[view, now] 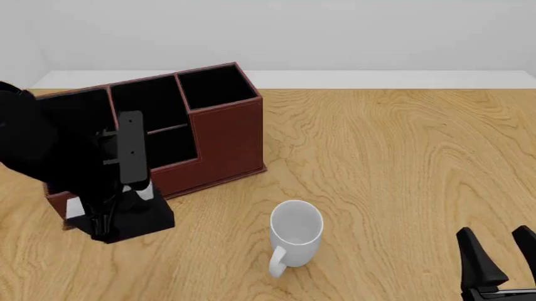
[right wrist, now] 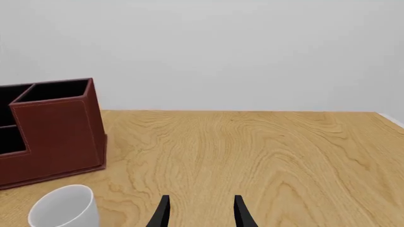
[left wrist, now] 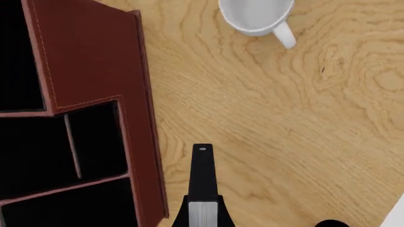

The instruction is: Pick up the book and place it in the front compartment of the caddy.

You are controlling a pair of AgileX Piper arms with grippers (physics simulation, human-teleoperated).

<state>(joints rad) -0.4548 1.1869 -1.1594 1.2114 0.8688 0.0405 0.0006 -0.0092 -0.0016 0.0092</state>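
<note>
On a pale wood-grain table (view: 402, 163) before a plain grey wall (right wrist: 252, 52), the book (view: 134, 219) is held upright near-left beside the caddy (view: 222, 135) in the left gripper (view: 125, 188), while the right gripper (right wrist: 200, 213) gapes empty.

Setting: a bare simulated desk scene, office-like rather than a real room
Surface: a light wood-grain tabletop (view: 402, 163) with uniform, rendered texture
Backdrop: a plain pale grey wall (right wrist: 240, 52) with no windows, shelves or fittings
Office cue: a reddish-brown caddy (view: 222, 141) with black compartments, the kind used as a desk organiser
Desk cue: a plain white mug (view: 295, 233) standing on the wood
Render cue: flat even lighting, clean edges
</note>
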